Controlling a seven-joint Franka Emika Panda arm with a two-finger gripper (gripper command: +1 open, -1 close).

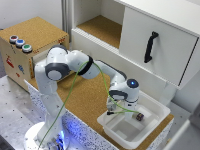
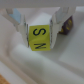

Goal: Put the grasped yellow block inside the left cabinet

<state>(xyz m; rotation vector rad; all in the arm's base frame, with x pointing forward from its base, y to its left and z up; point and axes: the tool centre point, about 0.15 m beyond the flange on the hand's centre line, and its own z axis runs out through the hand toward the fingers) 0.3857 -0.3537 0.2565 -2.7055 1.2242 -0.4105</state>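
Observation:
A yellow block (image 2: pixel 39 38) with dark letters on its faces sits between my gripper's fingers (image 2: pixel 56 22) in the wrist view. My gripper (image 1: pixel 114 112) is shut on it, low over the white tray (image 1: pixel 156 111) at the exterior view's right front. In the exterior view the block itself is hidden by the hand. The left cabinet (image 1: pixel 102 29), an open white-walled compartment with a cork-brown floor, stands at the back, well above and behind my gripper.
A white door with a black handle (image 1: pixel 150 46) closes the compartment to the exterior view's right of the open one. A cork box with three coloured buttons (image 1: pixel 20 43) stands at the exterior view's left. A small dark object (image 1: pixel 139 116) lies in the tray beside the gripper.

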